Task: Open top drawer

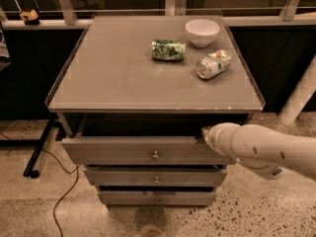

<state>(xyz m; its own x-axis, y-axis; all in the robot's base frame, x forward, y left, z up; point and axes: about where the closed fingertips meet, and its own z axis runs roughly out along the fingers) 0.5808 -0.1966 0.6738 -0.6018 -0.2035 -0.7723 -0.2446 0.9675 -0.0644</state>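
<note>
My gripper point(205, 132) at the upper right edge of the top drawer point(118, 151)

The top drawer stands partway out, with a dark gap behind its front and its round knob point(155, 155) at centre. My gripper sits at the right end of the front's upper edge; I cannot tell whether it is spread or closed. Above the drawer, on the grey cabinet top point(113, 78), are a white bowl point(202, 32), a can point(214, 64) on its side and a green can point(168, 49). Below the drawer are two narrower drawers point(123, 177).

arm point(261, 147): cream-white tube, dark dots | claw point(205, 132): at top drawer point(123, 150) rim
</note>
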